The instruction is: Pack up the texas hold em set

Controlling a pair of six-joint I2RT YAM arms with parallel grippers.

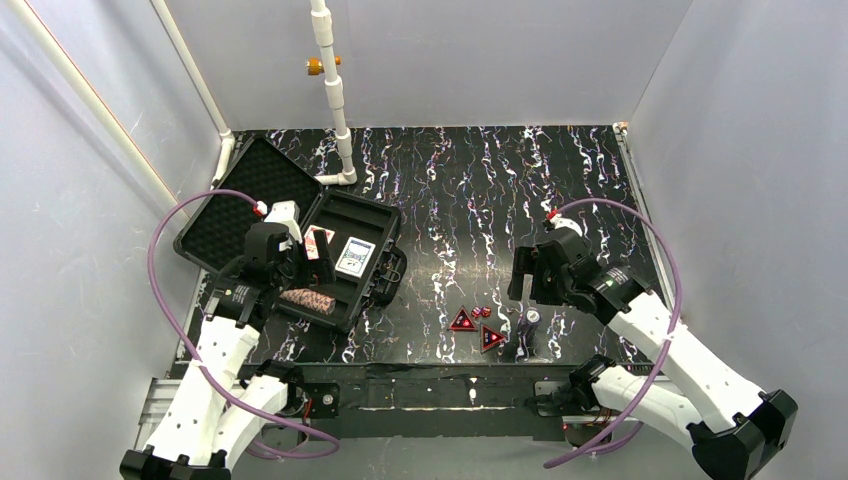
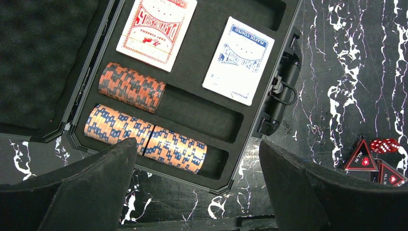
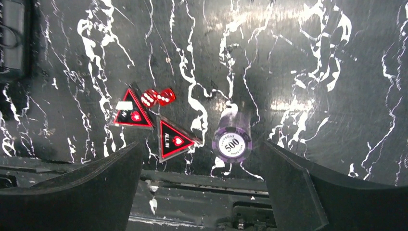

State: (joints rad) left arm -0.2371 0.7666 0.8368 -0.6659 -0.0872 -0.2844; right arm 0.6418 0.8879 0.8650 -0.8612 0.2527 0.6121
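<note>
Left gripper (image 2: pixel 196 149) hangs released and empty over the near edge of the open black case (image 1: pixel 345 262), jaws spread wide. The case sits at the left of the table (image 1: pixel 560 200) with its foam lid laid back flat, I judge so that the tray can be reached from above. In the tray, the red deck (image 2: pixel 156 31) and blue deck (image 2: pixel 239 60) lie in their recesses. A short chip stack (image 2: pixel 131 86) fills the left part of one trough, and a longer stack (image 2: pixel 144 138) nearly fills the trough nearer me. Right gripper (image 3: pixel 199 147) is also released, holding nothing. It hovers over the loose purple 500 chip stack (image 3: pixel 232 137), which stands upright near the table's front edge. Two red triangles (image 3: pixel 132 113) and the red dice (image 3: pixel 159 97) lie just left of it, apart from the stack. I judge the right side clear for a finger; the left is tighter. Open room in the case: right half of the short stack's trough.
</note>
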